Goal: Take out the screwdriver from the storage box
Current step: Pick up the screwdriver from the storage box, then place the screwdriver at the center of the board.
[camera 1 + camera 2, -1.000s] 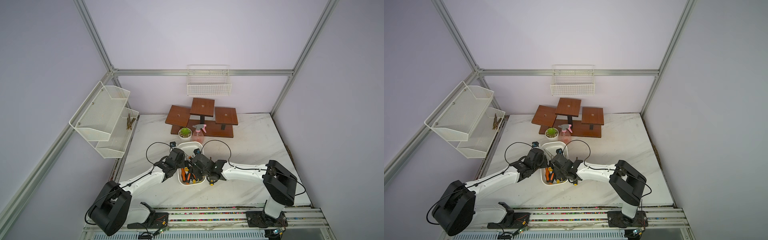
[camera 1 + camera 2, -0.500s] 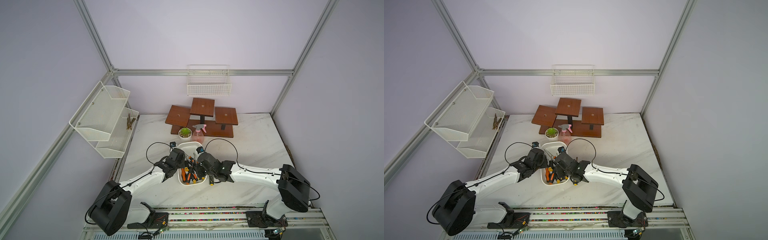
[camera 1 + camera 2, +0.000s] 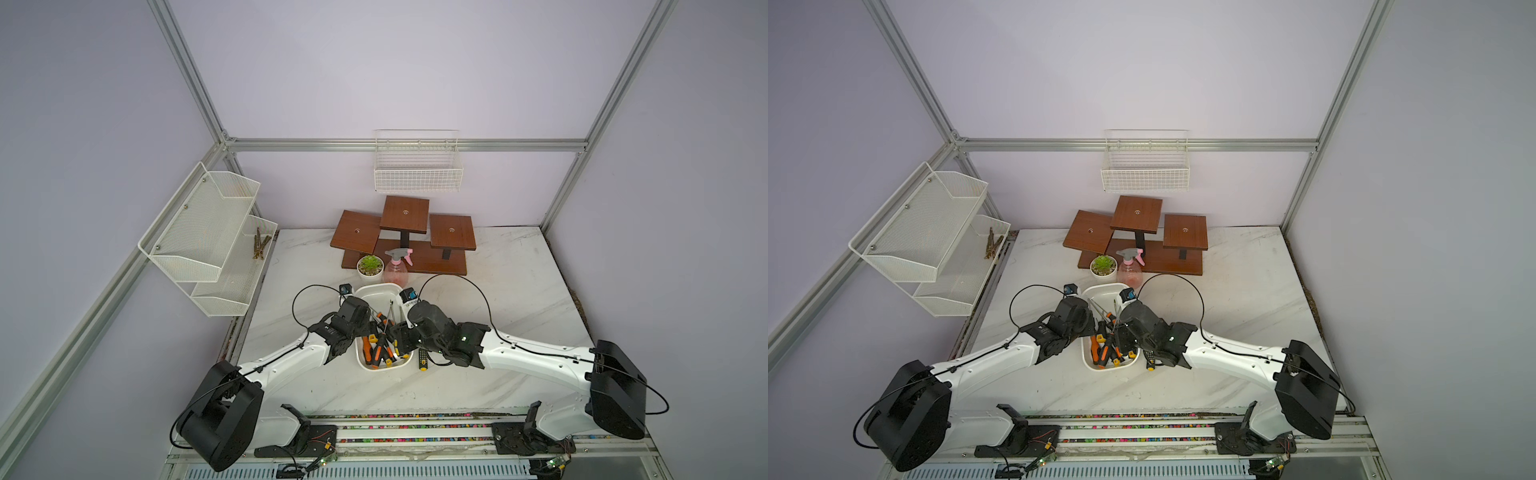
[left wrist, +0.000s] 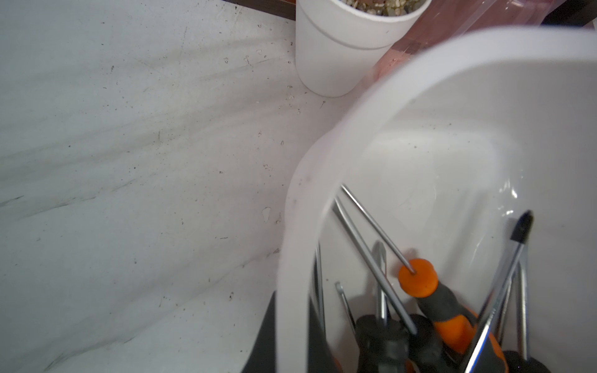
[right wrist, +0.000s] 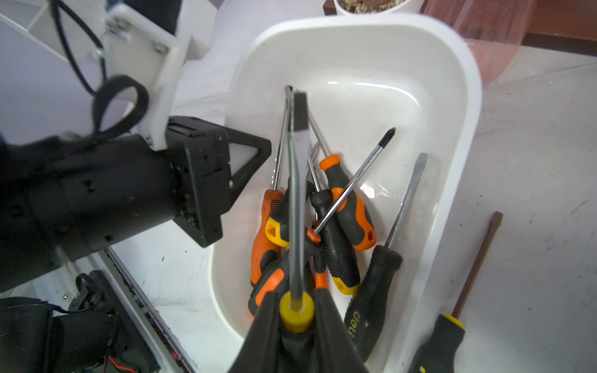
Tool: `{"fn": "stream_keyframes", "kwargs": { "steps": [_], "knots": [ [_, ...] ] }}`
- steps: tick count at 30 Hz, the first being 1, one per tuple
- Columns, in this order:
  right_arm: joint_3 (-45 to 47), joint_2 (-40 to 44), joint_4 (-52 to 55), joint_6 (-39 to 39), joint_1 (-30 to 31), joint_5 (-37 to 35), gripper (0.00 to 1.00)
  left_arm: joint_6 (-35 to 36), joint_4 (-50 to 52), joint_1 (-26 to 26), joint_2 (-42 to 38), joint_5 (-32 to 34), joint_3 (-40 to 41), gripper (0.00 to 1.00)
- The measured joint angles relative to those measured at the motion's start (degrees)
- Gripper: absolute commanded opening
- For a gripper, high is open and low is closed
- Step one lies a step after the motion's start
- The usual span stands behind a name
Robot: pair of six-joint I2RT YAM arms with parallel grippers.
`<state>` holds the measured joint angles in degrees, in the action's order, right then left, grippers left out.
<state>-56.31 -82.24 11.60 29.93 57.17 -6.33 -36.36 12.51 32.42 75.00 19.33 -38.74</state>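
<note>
**Right gripper** [image 5: 297,326]: clenched on the black handle of a yellow-collared screwdriver [image 5: 295,206]. The shaft slants up over the box [image 5: 465,106], with the flat tip above the box's far half and the handle above its near end. Whether the handle touches anything beneath it cannot be told.

**Heap** [image 5: 339,206]: orange-and-black drivers lying crossed in the box's near half, under the raised shaft.

**Left gripper** [image 4: 290,339]: clenched on the box's left rim, one finger inside the wall and one outside.

**Loose driver** [image 5: 436,342]: lies on the table [image 3: 519,291] just beside the box's right wall.

**Setting:** in both top views the box [image 3: 380,286] [image 3: 1105,285] sits a little left of midway between the table's left and right edges, between the two arms. The pot [image 3: 370,266] and bottle [image 3: 396,270] are just beyond its far end. The stand [image 3: 405,214] is at the table's back edge.
</note>
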Motion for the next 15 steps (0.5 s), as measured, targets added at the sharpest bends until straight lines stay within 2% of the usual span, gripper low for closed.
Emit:
{"fn": "stream_keyframes", "kwargs": {
  "steps": [6,15],
  "knots": [
    [2.34,5.88,2.23,0.68,-0.48,-0.33,0.00,0.02,0.00,0.00,-0.02,-0.02,0.00,0.00],
    [11.30,14.23,6.32,2.40,-3.80,-2.16,0.00,0.04,0.00,0.00,-0.02,-0.02,0.00,0.00]
  ]
}}
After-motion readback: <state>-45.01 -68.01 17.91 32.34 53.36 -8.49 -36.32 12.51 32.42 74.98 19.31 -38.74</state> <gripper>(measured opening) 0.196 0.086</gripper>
